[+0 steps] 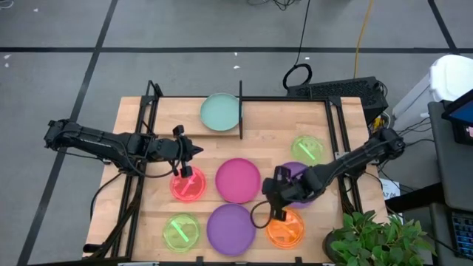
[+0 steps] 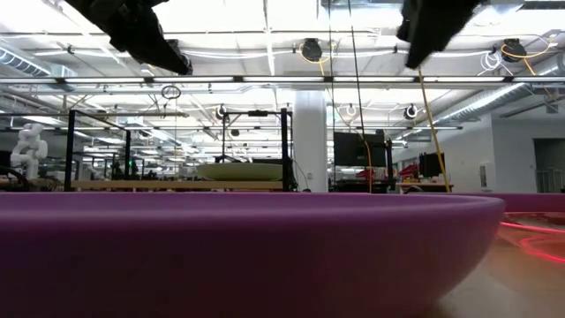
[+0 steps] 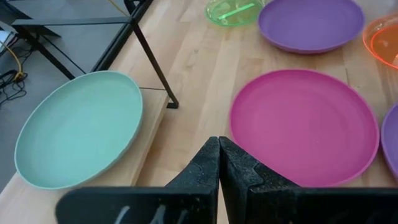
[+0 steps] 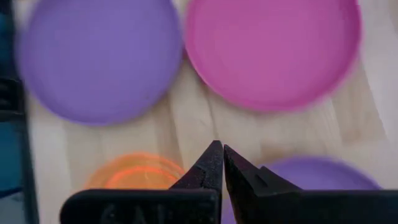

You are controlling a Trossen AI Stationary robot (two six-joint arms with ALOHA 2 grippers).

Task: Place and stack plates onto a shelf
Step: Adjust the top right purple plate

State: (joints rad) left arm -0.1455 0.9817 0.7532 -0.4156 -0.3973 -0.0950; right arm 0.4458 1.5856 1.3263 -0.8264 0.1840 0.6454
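Note:
My left gripper [image 1: 198,150] [image 3: 219,144] is shut and hovers above the table between the red plate [image 1: 188,185] and the shelf. The pale teal plate [image 1: 220,112] [image 3: 78,127] lies flat on the shelf's wooden board [image 3: 152,134], beside the black post [image 3: 155,68]. My right gripper [image 1: 266,195] [image 4: 222,146] is shut too. It hangs over bare wood among the magenta plate [image 1: 238,179] [image 4: 273,53], the near purple plate [image 1: 230,229] [image 4: 99,59], the orange plate [image 1: 286,229] [image 4: 134,171] and a second purple plate [image 1: 301,185]. All these lie flat on the tabletop.
Two neon-green plates lie on the table, one at the near left [image 1: 181,231] and one at the right [image 1: 308,148]. Black frame bars [image 1: 140,140] run along both table sides. A potted plant [image 1: 377,236] stands at the near right corner. In the low view the purple plate's rim [image 2: 238,247] fills the foreground.

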